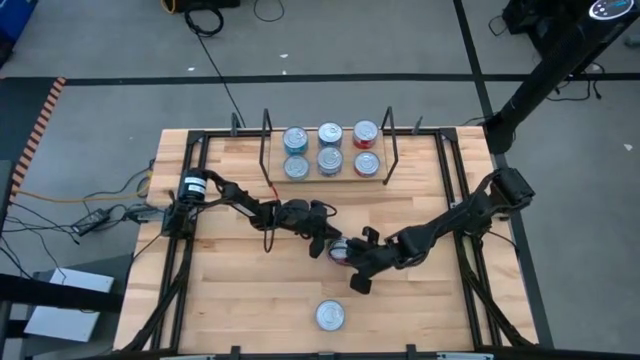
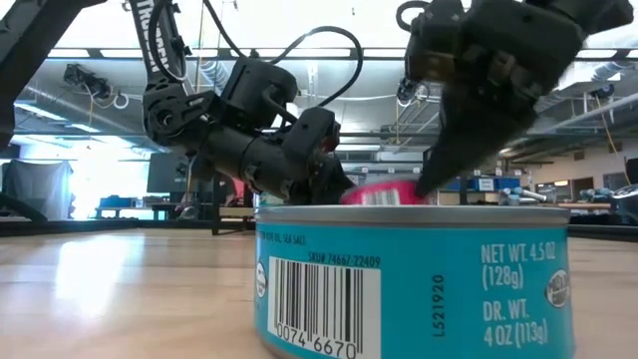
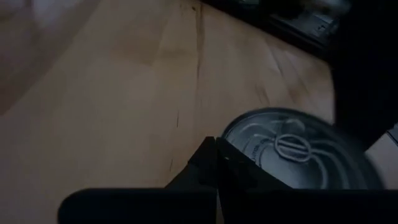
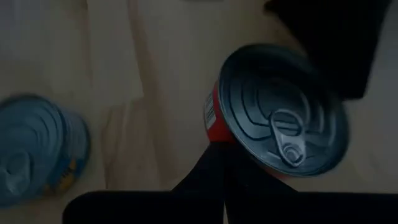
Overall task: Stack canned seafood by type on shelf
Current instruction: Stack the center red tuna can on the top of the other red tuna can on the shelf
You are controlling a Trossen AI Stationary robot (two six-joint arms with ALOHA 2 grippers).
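Observation:
A red-labelled tin (image 1: pixel 340 250) is tilted at mid-table, silver pull-tab lid (image 4: pixel 283 124) up. My left gripper (image 1: pixel 328 243) is shut at its left side, my right gripper (image 1: pixel 353 260) shut at its right side; the low view shows the tin (image 2: pixel 379 194) between them. The shelf (image 1: pixel 313 180) at the far middle carries blue tins (image 1: pixel 296 166) in two columns and two red tins (image 1: pixel 366 163) at its right end. One blue tin (image 1: pixel 332 316) rests on its base by the near edge. My left gripper's shut fingertips (image 3: pixel 214 146) sit low against the red tin's side just under the rim (image 3: pixel 231 134), coming nearly level from the table's left. My right gripper's shut fingertips (image 4: pixel 217 152) meet the tin's red side wall (image 4: pixel 214 121), slanting down from the table's right. The tin stays on the table.
Black frame rails (image 1: pixel 196 190) run along the tabletop's left and right sides, and the shelf's wire uprights (image 1: pixel 268 150) stand at its ends. Bare wood lies between the red tin and the shelf. The blue tin (image 2: pixel 409 279) fills the low view's foreground.

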